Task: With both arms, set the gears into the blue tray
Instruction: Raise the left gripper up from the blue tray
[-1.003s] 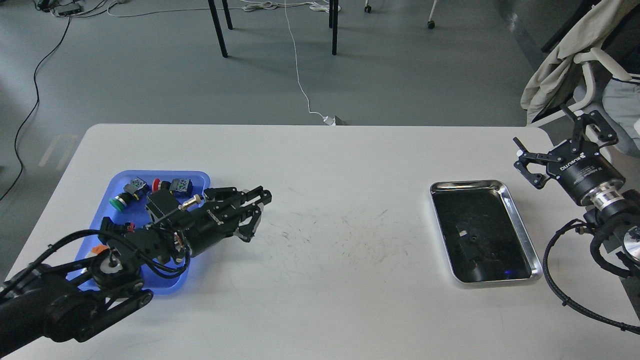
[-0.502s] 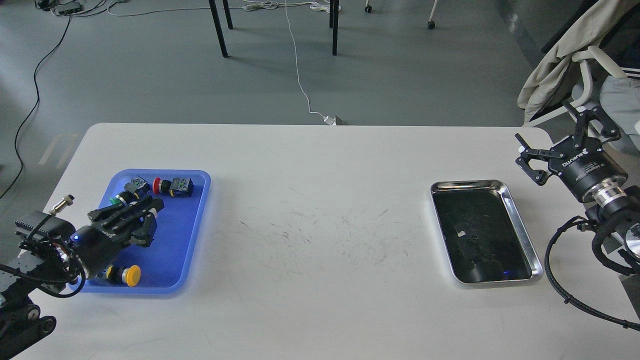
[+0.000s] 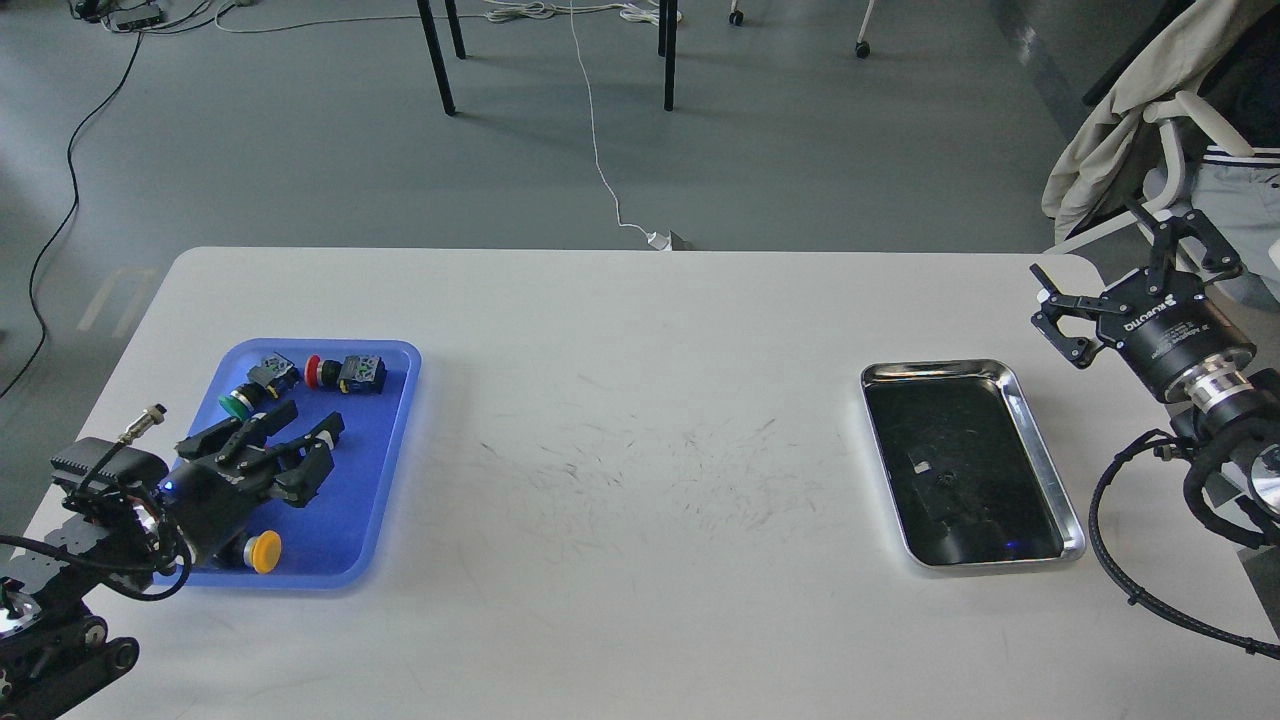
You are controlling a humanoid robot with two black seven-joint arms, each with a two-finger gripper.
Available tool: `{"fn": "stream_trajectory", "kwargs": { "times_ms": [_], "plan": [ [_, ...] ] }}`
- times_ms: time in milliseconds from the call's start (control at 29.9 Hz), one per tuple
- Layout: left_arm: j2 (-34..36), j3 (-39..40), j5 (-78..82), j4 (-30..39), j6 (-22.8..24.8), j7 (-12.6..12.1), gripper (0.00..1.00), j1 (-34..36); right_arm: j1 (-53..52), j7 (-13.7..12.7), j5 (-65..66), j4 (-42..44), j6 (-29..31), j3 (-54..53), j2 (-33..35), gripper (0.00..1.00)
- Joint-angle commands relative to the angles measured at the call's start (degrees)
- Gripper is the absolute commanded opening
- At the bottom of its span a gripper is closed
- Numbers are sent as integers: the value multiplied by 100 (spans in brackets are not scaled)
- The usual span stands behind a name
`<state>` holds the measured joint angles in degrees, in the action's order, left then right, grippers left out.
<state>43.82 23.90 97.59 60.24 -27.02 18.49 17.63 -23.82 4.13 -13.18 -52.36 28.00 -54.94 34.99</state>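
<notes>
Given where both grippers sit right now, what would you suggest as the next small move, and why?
Probably swing the right gripper left and down toward the steel tray. A small dark ring, likely a gear, lies on its bottom; the gripper hangs open beyond the tray's right rim, while the left gripper is over the blue tray.

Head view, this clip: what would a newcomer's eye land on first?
The bright blue tray at the table's left, holding red, green and yellow push-button switches, with the left gripper hovering open above it. Next, the shiny steel tray at the right, its dark bottom mirror-like, and the right gripper open beyond the table's right edge.
</notes>
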Motion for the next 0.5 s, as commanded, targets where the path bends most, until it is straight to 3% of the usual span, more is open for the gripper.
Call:
{"fn": "stream_trajectory", "kwargs": {
  "times_ms": [0,167,301,468],
  "plan": [
    [21,62,-336,-3,-23,23,95,117,-9,1,0,-11,0,1,16,97],
    [21,483,-1327,5,12,23,96,802,-140,-8,0,-336,0,10,139,97],
    [-40,642,-3066,-12,109,-38,96,1505,-325,-26,79,-635,0,106,429,97],
    [-593,642,-5746,-21,758,-56,96,2261,-684,-61,535,-1109,0,641,1289,97]
  ]
}}
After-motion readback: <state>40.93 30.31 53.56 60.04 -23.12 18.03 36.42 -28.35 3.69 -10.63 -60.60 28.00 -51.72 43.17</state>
